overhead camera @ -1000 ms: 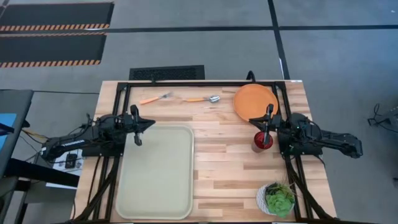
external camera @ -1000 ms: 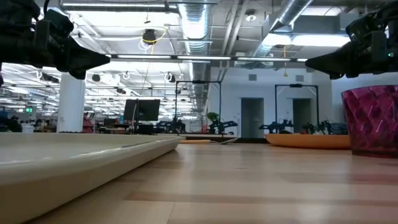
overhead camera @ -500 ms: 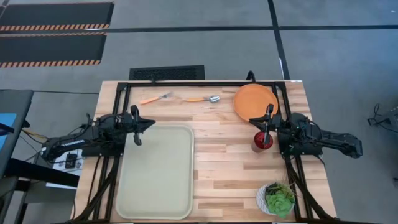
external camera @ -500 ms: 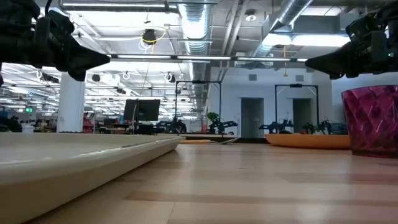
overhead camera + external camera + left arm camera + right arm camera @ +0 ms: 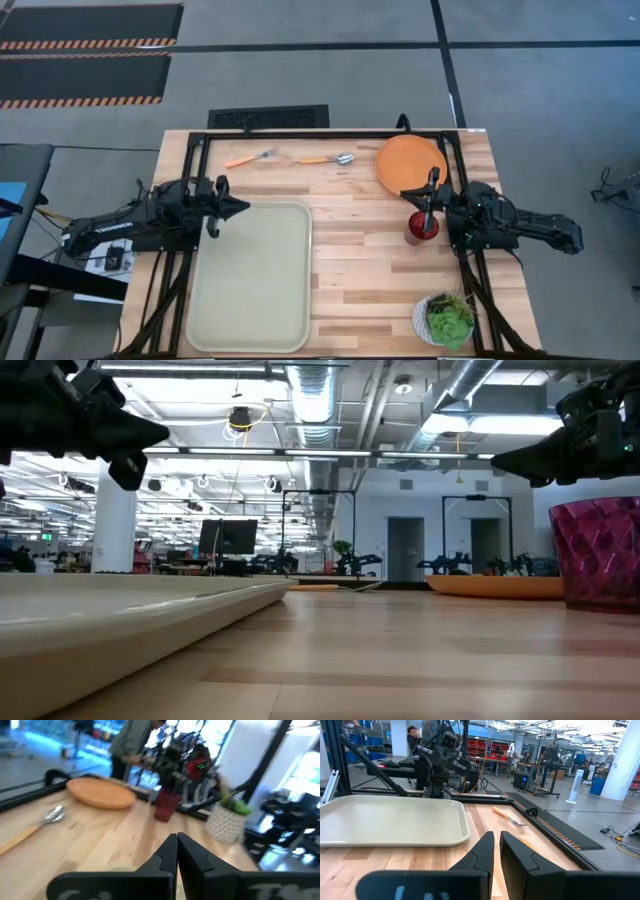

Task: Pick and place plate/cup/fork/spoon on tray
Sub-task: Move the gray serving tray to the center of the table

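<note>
My right hand (image 5: 432,190) hovered slightly open just above the cup (image 5: 421,227); it looked light, rigid, slippery, so I judged its rim the best hold. Left hand (image 5: 216,205), pressed together, was moving above the tray's back left corner

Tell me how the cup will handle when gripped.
The cup looks like faceted hard plastic, so probably stiff and light. It is taller than wide, so a side nudge may tip it. Its round wall could slip unless the right gripper closes squarely.

The right gripper (image 5: 497,851), its 2 fingers slightly apart, faces the tray (image 5: 395,822) and fork (image 5: 507,817).
</note>
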